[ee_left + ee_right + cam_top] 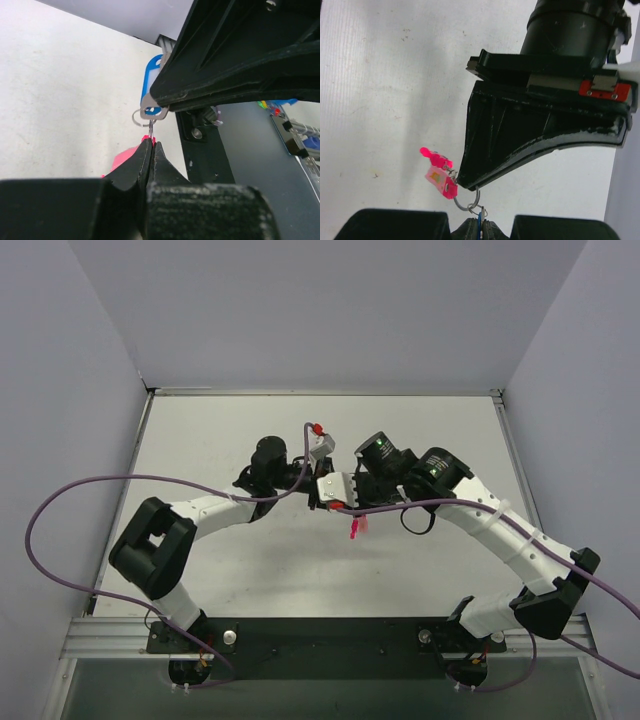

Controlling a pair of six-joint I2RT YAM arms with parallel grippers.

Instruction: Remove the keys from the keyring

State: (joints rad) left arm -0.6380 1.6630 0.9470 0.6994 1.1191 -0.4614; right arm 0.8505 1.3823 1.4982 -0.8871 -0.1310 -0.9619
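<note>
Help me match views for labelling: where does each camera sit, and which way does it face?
Top external: above and behind the robot, looking down on the table; left arm and right arm show.
Left wrist: looks past its own left hand at the right hand gripping the blue key.
Right wrist: looks past its own hand at the left hand, keyring and pink keys.
Shared: both wrist views show the keyring.

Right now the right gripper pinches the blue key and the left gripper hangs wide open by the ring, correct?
Not quite. The left gripper is shut, pinched on the ring, not wide open; the left wrist view shows it closed tight on the wire. The right gripper does pinch the blue key.
</note>
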